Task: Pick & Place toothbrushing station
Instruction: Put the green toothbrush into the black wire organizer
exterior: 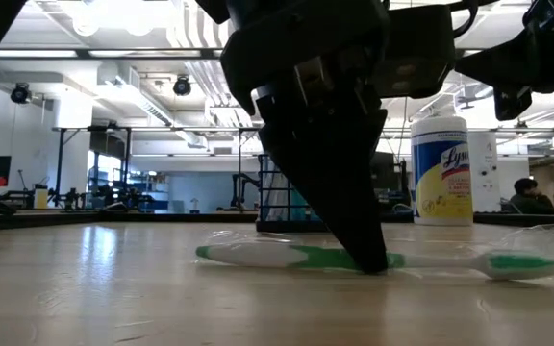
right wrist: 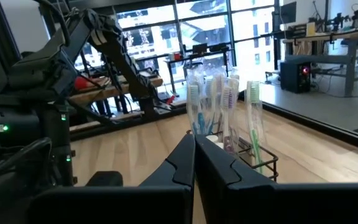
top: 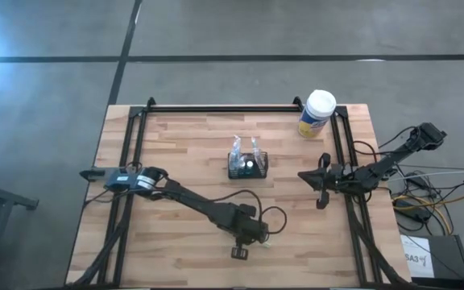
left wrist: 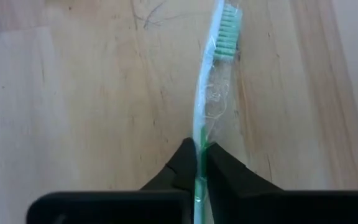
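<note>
Right now your toothbrushing station (top: 248, 165), the small black mesh holder with several wrapped brushes standing in it, sits at the middle of the table (top: 176, 137), well apart from the green-and-white toothbrush (left wrist: 213, 81) lying flat near the front edge. Your left gripper (left wrist: 199, 163) has its fingers pinched onto that brush's handle, so I'd judge the pick is just made; next you'll need a clean lift, then a carry to the holder. Your right gripper (right wrist: 195, 155) waits shut and empty at the table's right side, near the yellow-labelled canister (top: 316, 114).
</note>
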Tool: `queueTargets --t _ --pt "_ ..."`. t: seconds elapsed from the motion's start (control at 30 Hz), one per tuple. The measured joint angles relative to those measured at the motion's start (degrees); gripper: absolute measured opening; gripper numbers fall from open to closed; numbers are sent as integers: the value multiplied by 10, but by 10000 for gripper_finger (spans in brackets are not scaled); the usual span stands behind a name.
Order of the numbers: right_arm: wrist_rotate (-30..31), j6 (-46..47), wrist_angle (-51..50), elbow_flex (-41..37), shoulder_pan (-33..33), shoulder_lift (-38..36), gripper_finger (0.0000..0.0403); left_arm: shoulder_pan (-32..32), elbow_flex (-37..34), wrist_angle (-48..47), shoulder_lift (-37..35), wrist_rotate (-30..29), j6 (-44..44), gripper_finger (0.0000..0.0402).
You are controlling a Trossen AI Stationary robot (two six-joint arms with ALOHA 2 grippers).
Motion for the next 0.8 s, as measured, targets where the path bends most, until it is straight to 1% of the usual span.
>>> queueTargets --t 0.13,0.2,0.3,0.47,0.53,0.63,0.8 --pt "0 -1 -1 0 0 0 8 0 0 4 -1 -1 8 35" --pt "0 -2 -4 0 0 0 8 0 0 5 -1 -2 12 32" --pt "0 -2 -6 0 0 0 8 0 0 6 -1 -3 23 15" --pt "0 -3 -6 0 0 1 8 0 -1 8 -9 -6 34 14" --pt "4 -4 -6 0 0 1 8 0 -3 6 -17 -15 41 14" --pt "5 -4 -7 0 0 1 8 2 -4 3 -40 -25 39 14" --pt "6 11 -20 0 0 1 8 -2 -14 15 -103 -44 46 14"
